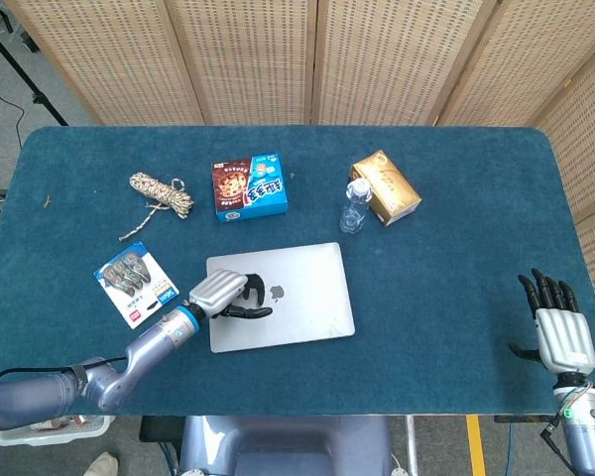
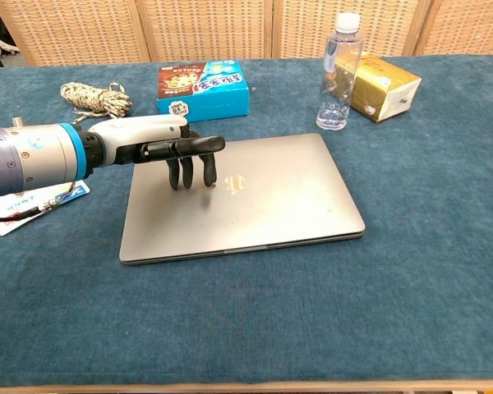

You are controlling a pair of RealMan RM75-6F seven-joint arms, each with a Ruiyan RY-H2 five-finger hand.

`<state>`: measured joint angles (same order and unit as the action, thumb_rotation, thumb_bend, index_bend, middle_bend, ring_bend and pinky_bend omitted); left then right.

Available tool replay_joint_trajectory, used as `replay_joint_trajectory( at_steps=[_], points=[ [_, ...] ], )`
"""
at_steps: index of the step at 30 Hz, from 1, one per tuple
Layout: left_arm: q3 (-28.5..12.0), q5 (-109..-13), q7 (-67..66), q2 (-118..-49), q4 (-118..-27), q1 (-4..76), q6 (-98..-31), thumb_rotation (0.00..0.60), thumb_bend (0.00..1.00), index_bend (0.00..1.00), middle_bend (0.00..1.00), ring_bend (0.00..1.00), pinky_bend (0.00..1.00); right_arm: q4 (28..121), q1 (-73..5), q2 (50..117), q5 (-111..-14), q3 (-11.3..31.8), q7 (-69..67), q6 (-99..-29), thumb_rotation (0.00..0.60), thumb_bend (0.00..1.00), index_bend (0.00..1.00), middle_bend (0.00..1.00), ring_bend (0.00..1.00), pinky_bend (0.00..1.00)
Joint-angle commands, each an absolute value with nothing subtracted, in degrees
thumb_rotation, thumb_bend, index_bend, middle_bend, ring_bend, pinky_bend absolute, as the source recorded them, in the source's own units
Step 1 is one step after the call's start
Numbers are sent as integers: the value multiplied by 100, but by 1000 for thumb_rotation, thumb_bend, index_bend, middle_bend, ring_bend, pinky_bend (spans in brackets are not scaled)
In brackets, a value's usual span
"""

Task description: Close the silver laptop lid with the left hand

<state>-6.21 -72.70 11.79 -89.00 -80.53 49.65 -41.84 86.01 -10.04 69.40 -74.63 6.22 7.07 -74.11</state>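
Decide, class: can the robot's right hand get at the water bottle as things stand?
Probably yes: the right hand is open at the table's edge, with bare cloth toward the water bottle; only the yellow box stands close beside it.

Left robot hand (image 2: 160, 141): white shell, black fingers (image 2: 189, 168); blue wrist ring; silver arm.

Bright, even light in both views, sharp throughout.

Soft overhead light leaves only a faint shadow under the left hand (image 2: 160, 148) on the silver laptop lid (image 2: 263, 197), which carries a mild sheen; the chest view bows slightly towards its edges, and no blur shows.
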Motion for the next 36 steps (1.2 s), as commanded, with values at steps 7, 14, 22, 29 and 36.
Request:
replay_joint_trajectory(
  at_steps=[7, 14, 22, 29, 36],
  points=[
    [-853, -7921, 1655, -8451, -8458, 4633, -5195, 0, 0, 328, 67, 102, 182, 8629, -999, 6917, -7487, 620, 663, -7429, 600, 0, 0, 0, 0, 0],
    [-834, -8070, 701, -7650, -8737, 3946, -6424, 0, 0, 55, 0, 0, 21, 8720, -978, 6878, -7592, 591, 630, -7504, 600, 0, 0, 0, 0, 0],
    [-489, -7998, 361, -7326, -8698, 2985, -7459, 296, 0, 0, 0, 0, 0, 8784, -967, 6841, -7721, 557, 580, -7568, 600, 0, 0, 0, 0, 0],
    [-50, -7842, 586, -7118, -8583, 2041, -8053, 416, 0, 0, 0, 0, 0, 8751, -953, 6886, -7833, 558, 608, -7703, 600, 0, 0, 0, 0, 0],
    [189, -7616, 532, -6823, -8834, 1579, -8020, 490, 0, 0, 0, 0, 0, 8762, -912, 6905, -7980, 554, 579, -7889, 600, 0, 0, 0, 0, 0]
  ],
)
